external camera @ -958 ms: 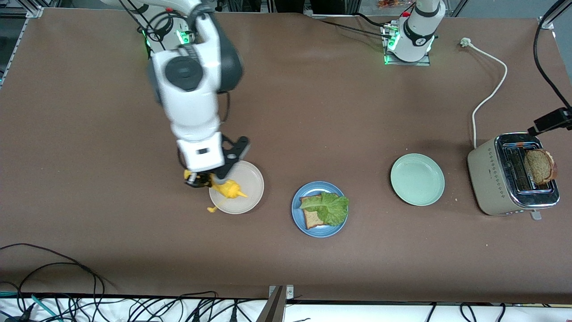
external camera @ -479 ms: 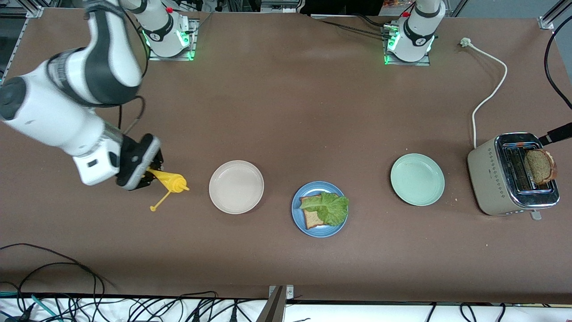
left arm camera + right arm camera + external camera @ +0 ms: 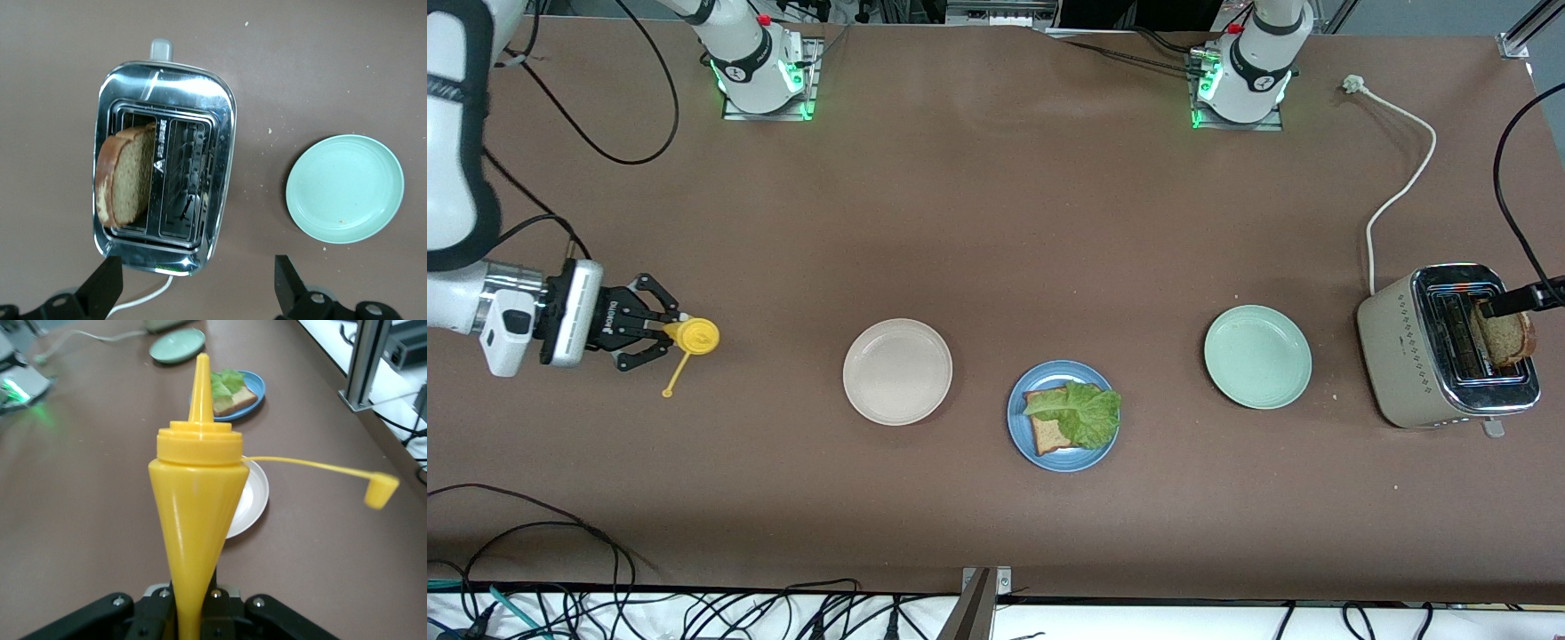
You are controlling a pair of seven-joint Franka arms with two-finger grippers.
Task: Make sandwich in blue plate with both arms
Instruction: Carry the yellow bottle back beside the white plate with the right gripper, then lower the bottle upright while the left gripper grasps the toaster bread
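Note:
The blue plate (image 3: pixel 1015 418) holds one bread slice (image 3: pixel 1048 435) with a green lettuce leaf (image 3: pixel 1082 412) lying on it. A second bread slice (image 3: pixel 1504 333) stands in the toaster (image 3: pixel 1414 347) at the left arm's end of the table. My left gripper (image 3: pixel 194 293) hangs open over the toaster (image 3: pixel 223 133), holding nothing, with that slice (image 3: pixel 124 177) below it. My right gripper (image 3: pixel 660 334) is shut on a yellow squeeze bottle (image 3: pixel 695 336) over the right arm's end of the table. In the right wrist view the bottle (image 3: pixel 198 500) points toward the blue plate (image 3: pixel 257 385), its cap (image 3: pixel 381 490) dangling.
A beige plate (image 3: pixel 897 372) sits between the bottle and the blue plate. A pale green plate (image 3: pixel 1257 356) lies between the blue plate and the toaster, whose white cord (image 3: pixel 1400 191) runs toward the robots' bases. Cables hang along the table's near edge.
The right arm has swung the yellow bottle from over the beige plate out toward its own end of the table. A left gripper finger now shows over the toaster's slice.

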